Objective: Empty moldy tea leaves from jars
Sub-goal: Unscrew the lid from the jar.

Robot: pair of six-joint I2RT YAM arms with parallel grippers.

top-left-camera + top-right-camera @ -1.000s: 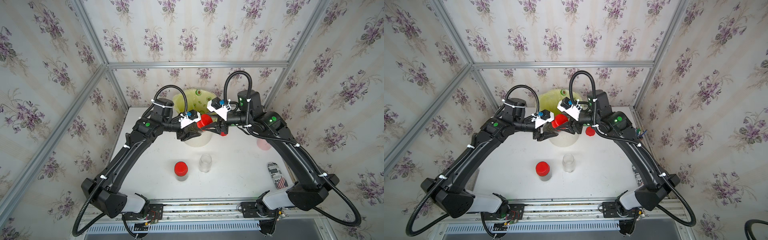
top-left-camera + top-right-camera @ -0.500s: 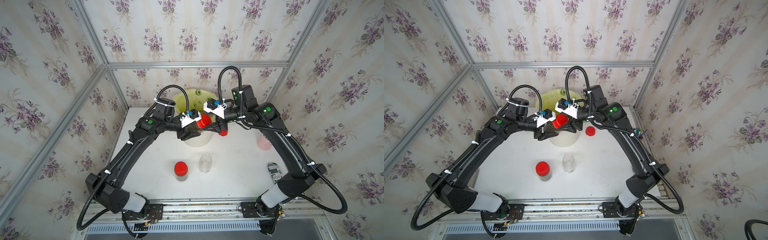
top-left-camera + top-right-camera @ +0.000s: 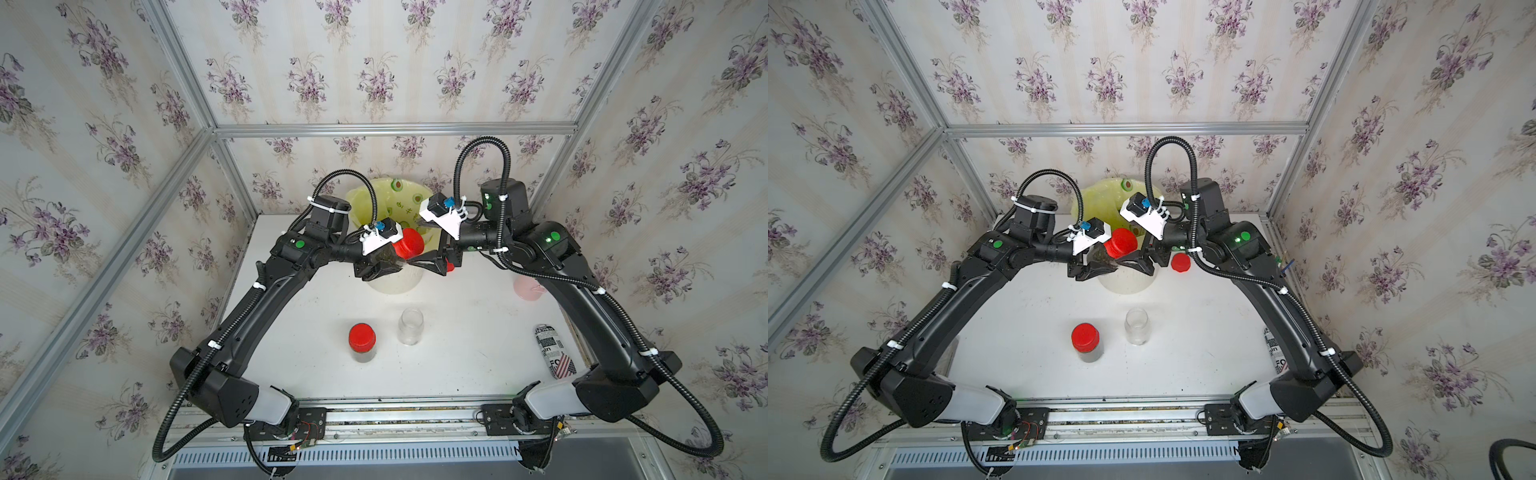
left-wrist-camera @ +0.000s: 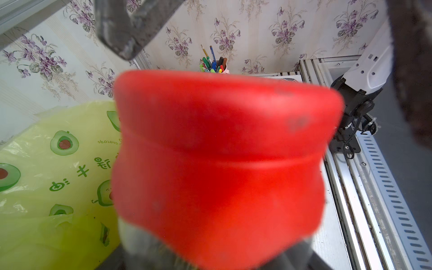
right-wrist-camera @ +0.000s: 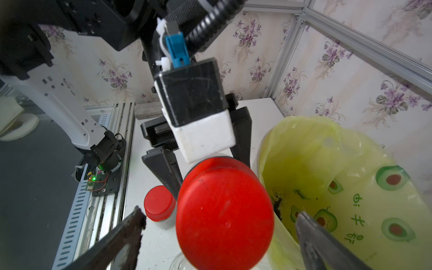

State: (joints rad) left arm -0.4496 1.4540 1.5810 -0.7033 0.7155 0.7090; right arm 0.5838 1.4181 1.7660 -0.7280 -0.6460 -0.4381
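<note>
Since a second ago: the right gripper (image 5: 222, 236) has spread from part-closed to fully apart. The left gripper (image 3: 382, 268) has not shifted and stays clamped on the body of a small clear cylindrical jar (image 3: 390, 257) with a round bright red screw cap (image 3: 408, 243). Key relation: the held jar lies tilted. In both top views its long axis runs up and to the right from the left gripper, cap end toward the right gripper. In the right wrist view the cap's flat top faces the camera nearly square-on, with one dark finger (image 5: 121, 236) at lower left and the other at lower right, neither touching. Judgement: the right arm is the one lined up to close on the cap and unscrew it. Dark crumbly tea leaves (image 3: 1101, 259) show through the jar wall, so it is not yet emptied. The jar hangs over the near rim of the cream bin (image 3: 395, 286), which is lined with a yellow-green avocado-print bag (image 3: 365, 199); dark crumbs (image 5: 277, 205) lie inside. Room: on the white tabletop (image 3: 457, 365), below centre, a second capped jar (image 3: 362, 343) stands near an uncapped empty jar (image 3: 410, 326). A loose red cap (image 3: 1180, 262) lies beside the bin. All three are well apart from the grippers.
</note>
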